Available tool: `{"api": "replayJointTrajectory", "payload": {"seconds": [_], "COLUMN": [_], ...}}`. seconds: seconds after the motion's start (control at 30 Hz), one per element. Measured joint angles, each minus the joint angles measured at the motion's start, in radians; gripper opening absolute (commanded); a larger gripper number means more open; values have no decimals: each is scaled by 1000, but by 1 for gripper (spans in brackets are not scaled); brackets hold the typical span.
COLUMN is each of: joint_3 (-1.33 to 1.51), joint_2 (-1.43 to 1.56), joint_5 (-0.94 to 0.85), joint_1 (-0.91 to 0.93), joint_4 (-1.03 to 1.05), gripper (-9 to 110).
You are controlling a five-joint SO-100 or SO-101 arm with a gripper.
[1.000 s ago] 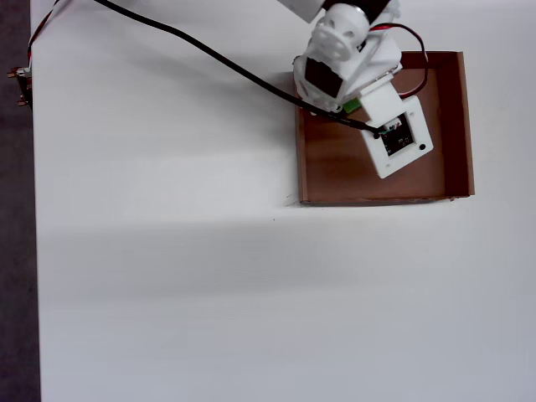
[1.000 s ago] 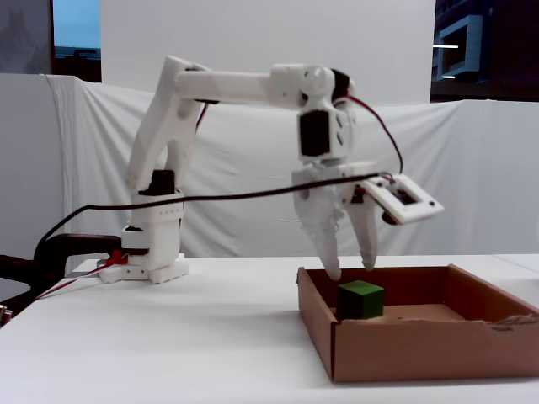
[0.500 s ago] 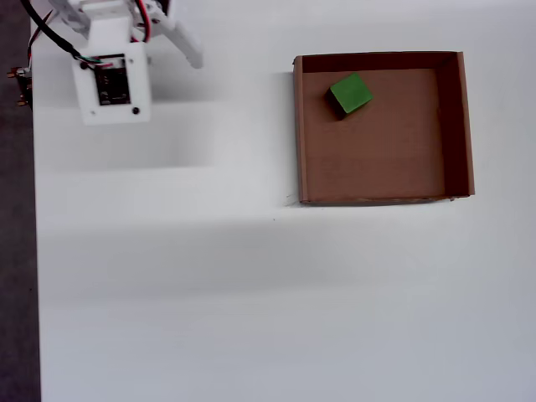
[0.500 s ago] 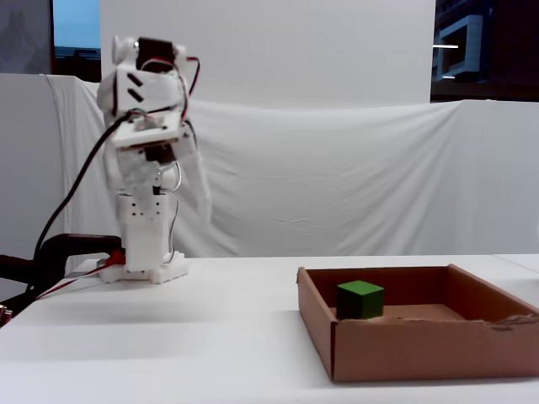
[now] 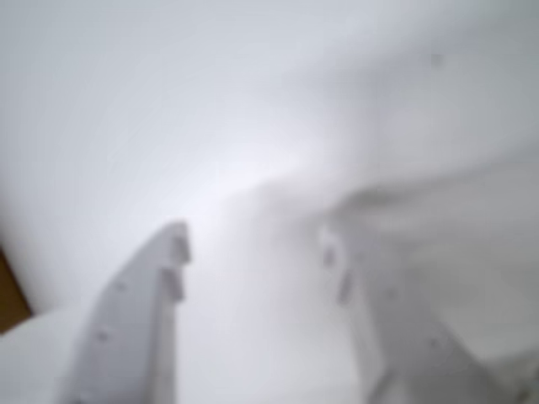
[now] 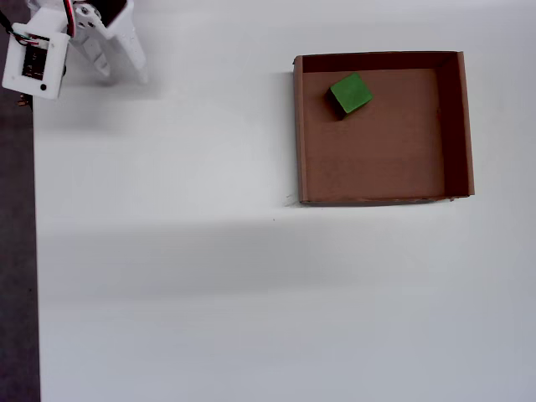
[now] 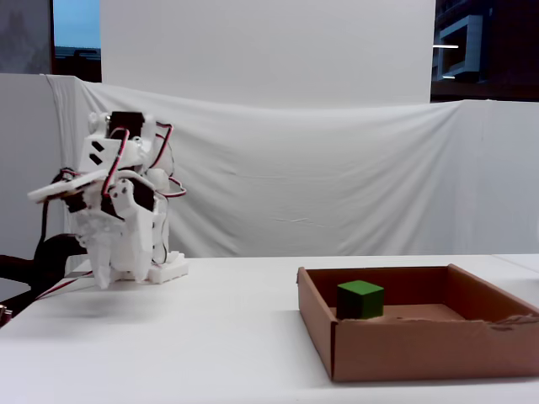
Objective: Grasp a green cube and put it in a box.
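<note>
Mostly bare white table [image 6: 209,276] (white sheet [image 7: 337,177] behind)

The wrist view is badly blurred: the gripper [image 5: 253,252] shows as two pale fingers with soft edges, cut off by the bottom edge, and a brown sliver at 8 o'clock is too smeared to identify. In the overhead view the arm [image 6: 50,42] is cropped at 10 o'clock. In the fixed view the box [image 7: 421,345] wall hides the cube's [image 7: 360,300] base.

Top-down overhead, low side-on fixed, blurred wrist close-up.
</note>
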Motion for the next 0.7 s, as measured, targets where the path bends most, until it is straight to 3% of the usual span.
{"api": "replayJointTrajectory", "payload": {"seconds": [0.7], "joint_3": [8], "joint_2": [0], "joint_5": [49], "joint_1": [75], "joint_4": [12], "gripper": [21]}}
